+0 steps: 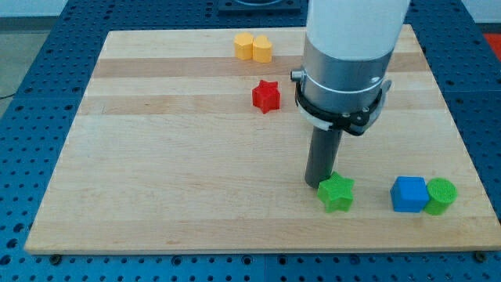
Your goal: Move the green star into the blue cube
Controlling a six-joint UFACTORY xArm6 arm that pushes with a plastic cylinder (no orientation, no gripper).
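The green star (337, 193) lies near the view's bottom, right of centre, on the wooden board (172, 157). The blue cube (409, 194) lies to its right, with a gap between them. My tip (316, 183) stands at the star's upper left edge, touching or nearly touching it. The rod hangs from the large grey and white arm body (344, 63) above.
A green cylinder (441, 196) touches the blue cube's right side. A red star (266, 96) lies above centre. Two yellow blocks (253, 48), a hexagon and a heart, sit side by side near the view's top. The board's bottom edge runs just below the star.
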